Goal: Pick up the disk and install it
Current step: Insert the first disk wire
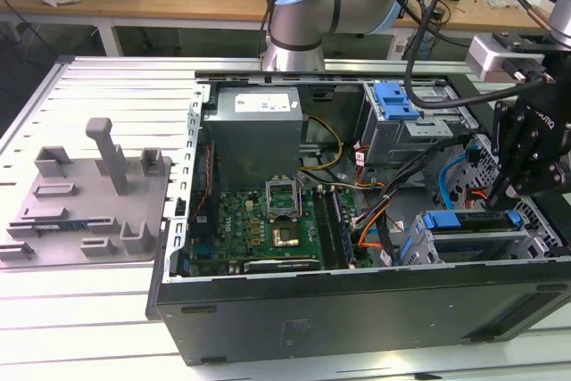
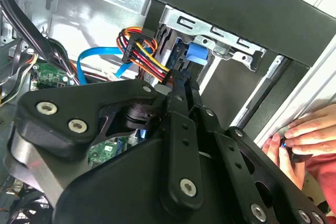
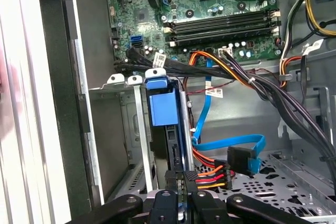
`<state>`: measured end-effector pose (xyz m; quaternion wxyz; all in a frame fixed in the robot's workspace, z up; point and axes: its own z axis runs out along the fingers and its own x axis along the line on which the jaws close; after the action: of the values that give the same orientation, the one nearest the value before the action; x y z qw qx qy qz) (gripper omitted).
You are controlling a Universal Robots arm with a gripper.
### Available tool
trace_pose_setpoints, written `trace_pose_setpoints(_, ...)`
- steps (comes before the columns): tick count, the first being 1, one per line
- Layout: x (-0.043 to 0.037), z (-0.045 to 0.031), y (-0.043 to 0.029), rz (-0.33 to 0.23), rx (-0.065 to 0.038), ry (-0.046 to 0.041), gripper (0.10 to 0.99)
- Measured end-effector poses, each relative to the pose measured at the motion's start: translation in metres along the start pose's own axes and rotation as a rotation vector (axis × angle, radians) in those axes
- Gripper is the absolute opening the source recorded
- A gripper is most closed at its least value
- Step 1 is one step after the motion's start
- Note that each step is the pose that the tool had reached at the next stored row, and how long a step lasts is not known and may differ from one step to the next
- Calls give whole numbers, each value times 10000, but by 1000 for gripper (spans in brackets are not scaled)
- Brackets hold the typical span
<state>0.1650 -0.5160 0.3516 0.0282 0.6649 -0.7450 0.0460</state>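
Disk [image 3: 160, 106] sitting in drive cage [image 3: 118, 82], directly ahead of claw [image 3: 178, 174]. Cannot tell if claw grips or is released. Probably risky: catching the power cable [image 3: 210, 174] just beside claw, or jamming disk in cage if pushed crooked. Also a person's hand [image 2: 307, 135] behind claw, at computer case [image 1: 357, 305] edge.

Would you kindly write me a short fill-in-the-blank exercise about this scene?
The disk has a carrier frame coloured ____.
The pincer hangs over the computer case at the exterior view's ____.
The grey fixture plate lies at the exterior view's ____.
Missing words: blue, right, left.
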Motion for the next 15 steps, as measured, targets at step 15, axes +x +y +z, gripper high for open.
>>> trace_pose_setpoints(15,-4,56,2,-6,1,-1,165)
